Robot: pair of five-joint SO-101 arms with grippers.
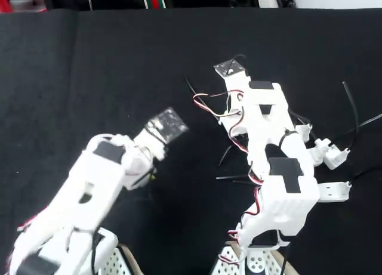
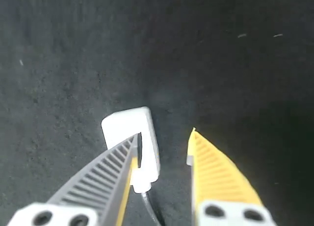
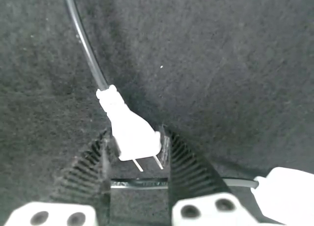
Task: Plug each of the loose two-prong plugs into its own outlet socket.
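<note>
White plug (image 3: 130,133) on black cord (image 3: 82,39), black cloth (image 3: 221,64), white arms (image 1: 89,179), left hand (image 2: 164,133) ribbed, one finger (image 2: 216,172) yellow, one grey.

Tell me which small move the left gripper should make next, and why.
Probably shift the left gripper slightly toward its grey finger: it is open, but the white corded connector is partly overlapped by that finger, not centred between both.

A white two-prong plug (image 3: 131,133) sits pinched between the jaws of the right gripper (image 3: 136,138), prongs pointing back at the wrist, its black cable (image 3: 83,39) trailing away. A blocky white connector (image 2: 128,125) lies flat on the table (image 2: 59,64) against one of the left gripper's (image 2: 164,133) parted jaws. Plug or socket, I can't tell.
</note>
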